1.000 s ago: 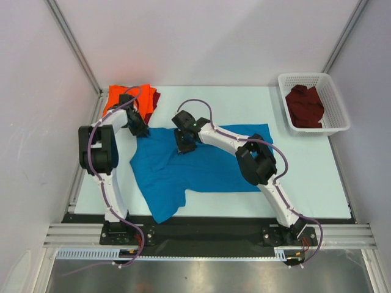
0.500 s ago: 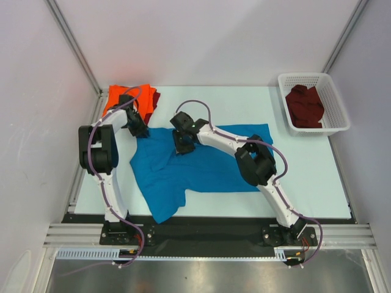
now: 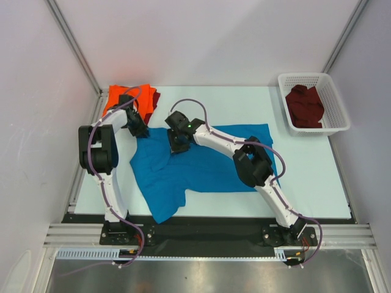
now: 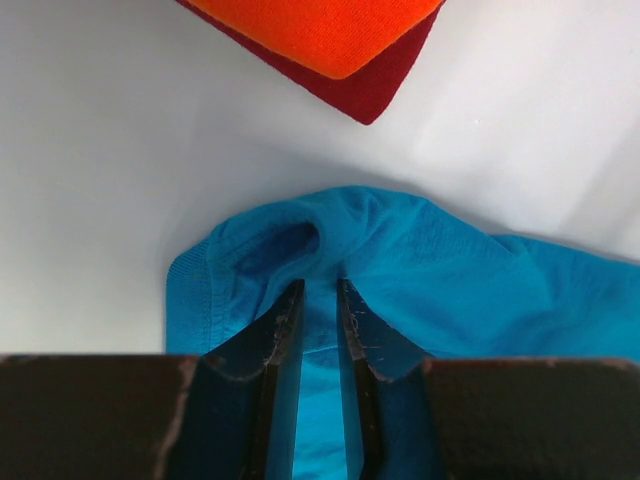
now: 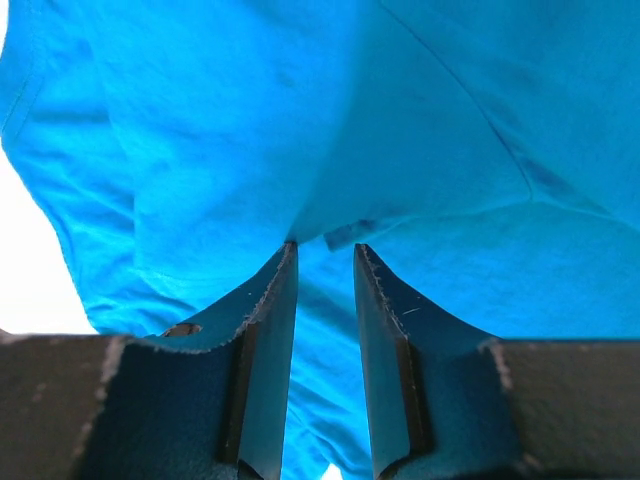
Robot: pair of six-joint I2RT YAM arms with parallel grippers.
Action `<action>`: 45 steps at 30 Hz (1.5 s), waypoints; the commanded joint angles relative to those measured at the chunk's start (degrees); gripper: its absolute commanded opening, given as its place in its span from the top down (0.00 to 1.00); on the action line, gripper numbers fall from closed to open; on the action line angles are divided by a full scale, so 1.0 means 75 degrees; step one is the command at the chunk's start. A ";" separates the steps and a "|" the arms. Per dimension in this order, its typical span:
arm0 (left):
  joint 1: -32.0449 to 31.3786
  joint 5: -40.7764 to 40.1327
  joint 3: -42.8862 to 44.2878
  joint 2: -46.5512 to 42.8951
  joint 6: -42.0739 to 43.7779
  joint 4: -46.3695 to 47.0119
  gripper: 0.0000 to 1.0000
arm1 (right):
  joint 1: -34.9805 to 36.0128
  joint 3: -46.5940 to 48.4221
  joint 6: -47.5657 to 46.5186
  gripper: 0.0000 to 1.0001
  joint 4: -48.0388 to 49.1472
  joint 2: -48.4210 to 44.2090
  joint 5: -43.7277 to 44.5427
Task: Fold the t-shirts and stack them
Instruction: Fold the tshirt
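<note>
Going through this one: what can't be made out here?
Top view: wrists hide the fingertips of the left gripper and right gripper.
Top view: the dark red heap in the basket is too bunched to count.
Top and left wrist views: the orange shirt covers most of the dark red shirt beneath.
Right wrist view: the blue shirt fills the frame, hiding which part is under the gripper.

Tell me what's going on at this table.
Two robot arms are folding a blue shirt spread on the table. The left gripper pinches its far left corner, and the right gripper hovers over cloth along the far edge nearby. An orange shirt lies folded on a maroon shirt in the far left corner. A second maroon shirt waits in the basket.
</note>
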 commanded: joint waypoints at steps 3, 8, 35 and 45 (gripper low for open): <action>0.0082 -0.0036 -0.0005 -0.0122 0.0044 0.0040 0.76 | 0.0022 0.0352 0.0105 0.66 -0.0175 0.0291 0.0079; 0.0082 -0.0025 -0.0016 -0.0110 0.0044 0.0040 0.76 | 0.0068 0.0305 0.0058 0.68 -0.0198 0.0291 0.0184; 0.0234 -0.0013 -0.0227 -0.0028 0.0102 0.0134 0.76 | 0.0092 0.0656 0.0199 1.00 -0.0631 0.0152 0.0568; 0.0387 -0.0071 -0.0204 0.0030 0.0231 0.0110 0.76 | -0.0014 0.0025 0.0350 1.00 -0.1545 -0.0634 -0.0131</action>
